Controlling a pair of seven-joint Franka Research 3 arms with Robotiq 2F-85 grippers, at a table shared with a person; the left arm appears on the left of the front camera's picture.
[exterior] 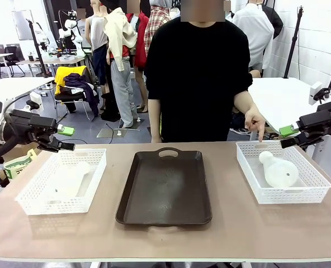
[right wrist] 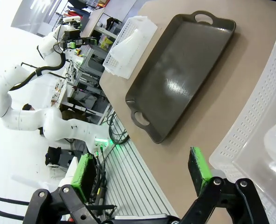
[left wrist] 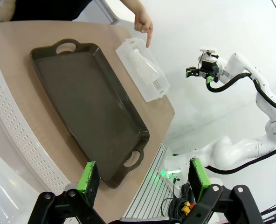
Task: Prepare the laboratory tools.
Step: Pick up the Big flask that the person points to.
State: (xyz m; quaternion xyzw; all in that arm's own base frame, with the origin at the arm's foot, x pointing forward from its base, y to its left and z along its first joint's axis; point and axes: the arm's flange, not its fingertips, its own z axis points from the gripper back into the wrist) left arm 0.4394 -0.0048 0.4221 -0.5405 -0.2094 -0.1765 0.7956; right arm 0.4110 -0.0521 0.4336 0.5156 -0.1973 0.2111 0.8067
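One frosted white flask (exterior: pixel 70 178) lies on its side in the left mesh basket (exterior: pixel 28 196). The other flask (exterior: pixel 278 171) lies on its side in the right basket (exterior: pixel 249 167). My left gripper (exterior: pixel 65 139) hovers open over the far edge of the left basket. Beyond the far right corner of the right basket, my right gripper (exterior: pixel 291 137) hangs open. The left wrist view shows its gripper (left wrist: pixel 144 182) open above the tray's end, with the far flask (left wrist: pixel 145 70). The right wrist view shows its gripper (right wrist: pixel 141 172) open off the table edge, and a flask (right wrist: pixel 127 44).
A dark brown tray (exterior: pixel 164 187) lies bare in the middle between the baskets. A person stands at the far side, one hand (exterior: pixel 255 124) pointing down at the right basket's far edge. Bare tabletop runs along the front.
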